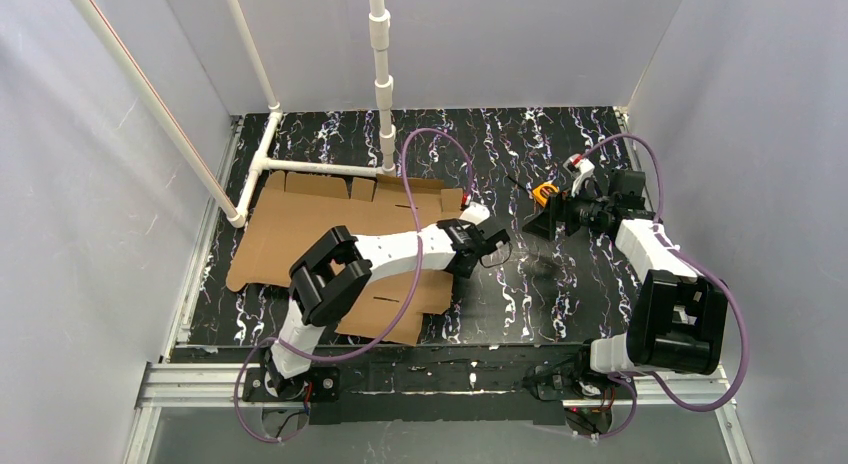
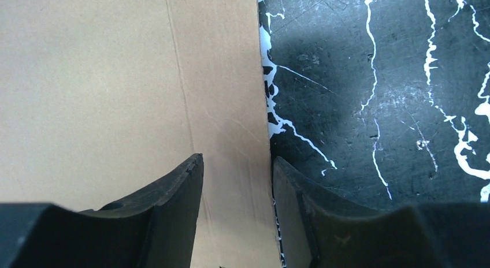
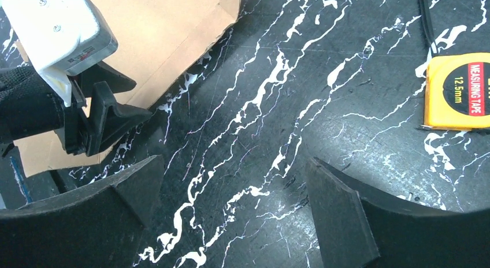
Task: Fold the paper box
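The paper box (image 1: 300,224) is a flat brown cardboard blank lying on the left half of the black marbled table (image 1: 520,144). My left gripper (image 1: 492,246) reaches across it to its right edge. In the left wrist view the jaws (image 2: 237,158) are open and straddle that edge of the cardboard (image 2: 115,77), one finger over cardboard and the other over bare table. My right gripper (image 1: 540,224) is wide open and empty over bare table (image 3: 234,159), just right of the left gripper's fingers (image 3: 112,115). The cardboard corner (image 3: 167,31) shows at the top left of that view.
An orange tape measure (image 1: 544,193) lies behind the right gripper and also shows in the right wrist view (image 3: 456,92). A thin black strip (image 3: 424,19) lies beside it. A white pipe frame (image 1: 320,167) stands at the cardboard's far edge. Grey walls close in both sides.
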